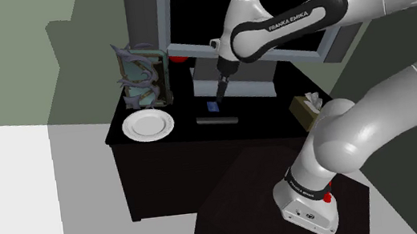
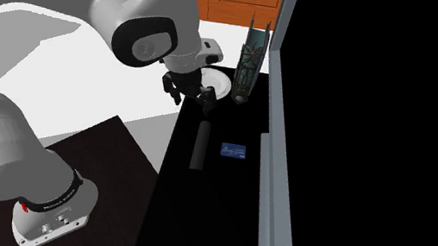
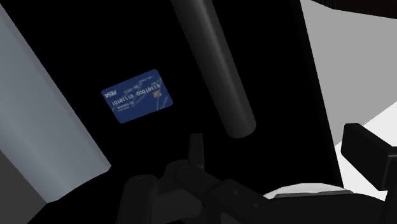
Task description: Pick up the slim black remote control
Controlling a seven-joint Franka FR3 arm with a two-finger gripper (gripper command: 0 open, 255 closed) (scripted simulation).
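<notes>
The slim black remote (image 1: pixel 215 121) (image 2: pixel 200 144) lies flat on the black table (image 1: pixel 171 153), near its front edge. In the wrist view the remote (image 3: pixel 216 70) is a long dark bar whose near end stops just ahead of the gripper. My gripper (image 1: pixel 222 91) (image 2: pixel 192 99) (image 3: pixel 280 149) hovers above the table, over the remote's end nearest the plate. It is open, its fingers (image 3: pixel 194 147) spread wide, and it touches nothing.
A blue card (image 1: pixel 213 106) (image 2: pixel 233 151) (image 3: pixel 138 95) lies beside the remote. A white plate (image 1: pixel 149 125) (image 2: pixel 218 83) and a tall greenish ornament (image 1: pixel 142 75) (image 2: pixel 251 61) stand further along. A grey-framed panel (image 2: pixel 276 108) (image 3: pixel 44 114) lines the back. A tissue box (image 1: pixel 307 107) sits at the shoulder view's right.
</notes>
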